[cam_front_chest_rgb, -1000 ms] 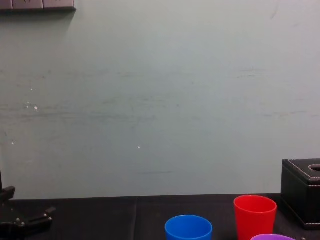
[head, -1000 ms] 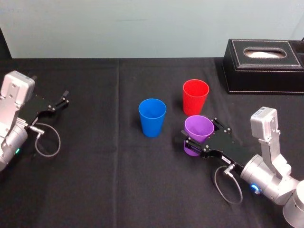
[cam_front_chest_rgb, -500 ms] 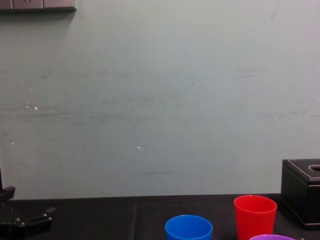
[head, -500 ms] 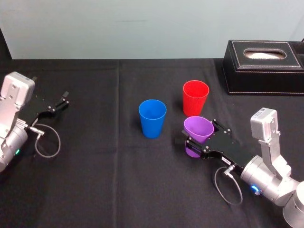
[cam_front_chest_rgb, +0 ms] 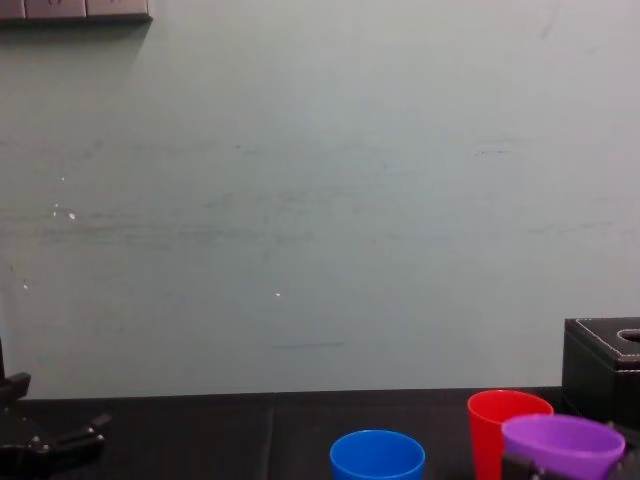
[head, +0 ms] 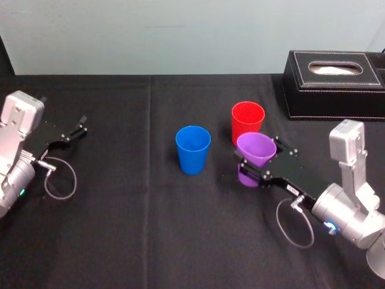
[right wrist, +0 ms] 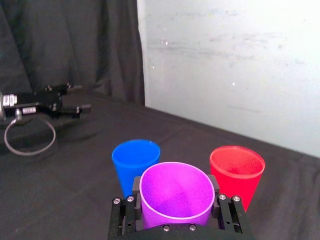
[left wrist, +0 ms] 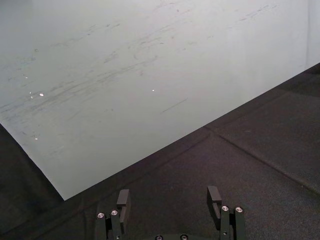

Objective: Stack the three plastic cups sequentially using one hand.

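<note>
Your right gripper (head: 258, 159) has its fingers clamped on the purple cup (head: 255, 152), one on each side of its wall just under the rim, with the mouth up. You hold it just in front of the red cup (head: 248, 119), which stands on the black worktop (head: 150, 229). I cannot tell whether the two touch. The blue cup (head: 193, 147) stands apart, to their left. Your left gripper (head: 77, 127) sits parked over the worktop's left side, fingers spread, nothing between them.
</note>
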Robot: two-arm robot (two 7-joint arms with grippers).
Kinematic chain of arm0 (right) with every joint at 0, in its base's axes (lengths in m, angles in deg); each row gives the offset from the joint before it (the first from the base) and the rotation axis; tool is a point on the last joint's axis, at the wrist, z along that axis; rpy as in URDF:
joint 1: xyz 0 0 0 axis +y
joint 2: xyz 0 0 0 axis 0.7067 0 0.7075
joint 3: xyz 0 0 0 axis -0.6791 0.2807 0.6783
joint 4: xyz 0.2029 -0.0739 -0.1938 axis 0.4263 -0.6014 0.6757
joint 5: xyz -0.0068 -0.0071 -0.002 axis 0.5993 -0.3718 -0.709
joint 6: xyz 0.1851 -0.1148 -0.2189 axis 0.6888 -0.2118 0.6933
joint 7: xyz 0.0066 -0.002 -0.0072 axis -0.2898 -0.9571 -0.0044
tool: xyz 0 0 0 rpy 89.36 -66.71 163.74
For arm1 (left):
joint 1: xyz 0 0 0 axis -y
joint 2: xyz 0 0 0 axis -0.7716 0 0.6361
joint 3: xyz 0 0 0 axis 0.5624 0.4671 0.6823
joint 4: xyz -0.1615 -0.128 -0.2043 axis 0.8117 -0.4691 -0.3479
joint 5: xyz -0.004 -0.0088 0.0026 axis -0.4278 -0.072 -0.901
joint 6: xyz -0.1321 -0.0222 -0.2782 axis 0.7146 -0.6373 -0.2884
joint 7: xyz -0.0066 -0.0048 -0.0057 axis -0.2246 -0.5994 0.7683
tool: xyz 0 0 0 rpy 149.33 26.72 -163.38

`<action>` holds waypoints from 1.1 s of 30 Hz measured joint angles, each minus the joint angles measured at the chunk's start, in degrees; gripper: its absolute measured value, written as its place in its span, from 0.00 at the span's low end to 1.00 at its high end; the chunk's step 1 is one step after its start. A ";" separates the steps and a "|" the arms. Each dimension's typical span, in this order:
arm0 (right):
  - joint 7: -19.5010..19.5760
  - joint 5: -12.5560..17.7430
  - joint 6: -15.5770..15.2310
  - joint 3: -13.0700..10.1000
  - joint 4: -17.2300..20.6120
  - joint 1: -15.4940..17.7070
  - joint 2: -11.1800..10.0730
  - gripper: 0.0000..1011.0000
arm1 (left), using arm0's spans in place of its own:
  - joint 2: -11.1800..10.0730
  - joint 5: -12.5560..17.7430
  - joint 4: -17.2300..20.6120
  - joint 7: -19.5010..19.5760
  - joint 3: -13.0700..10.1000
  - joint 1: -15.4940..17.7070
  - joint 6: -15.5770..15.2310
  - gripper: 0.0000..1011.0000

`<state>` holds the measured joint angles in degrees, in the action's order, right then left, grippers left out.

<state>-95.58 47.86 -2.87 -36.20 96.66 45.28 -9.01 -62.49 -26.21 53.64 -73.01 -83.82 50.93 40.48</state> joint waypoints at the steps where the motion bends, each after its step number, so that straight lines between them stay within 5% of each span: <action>1: 0.00 0.00 0.00 0.00 0.00 0.00 0.00 0.74 | 0.00 0.00 0.00 0.00 0.00 0.00 0.00 0.99; 18: 2.85 2.21 -5.86 -2.04 2.80 -6.92 0.04 0.74 | 0.00 0.00 0.00 0.00 0.00 0.00 0.00 0.99; 33: 4.51 0.43 -7.66 0.09 -2.76 -14.16 2.67 0.74 | 0.00 0.00 0.00 0.00 0.00 0.00 0.00 0.99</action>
<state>-91.07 48.29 -10.53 -36.11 93.90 31.12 -6.34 -62.49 -26.21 53.64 -73.01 -83.82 50.93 40.48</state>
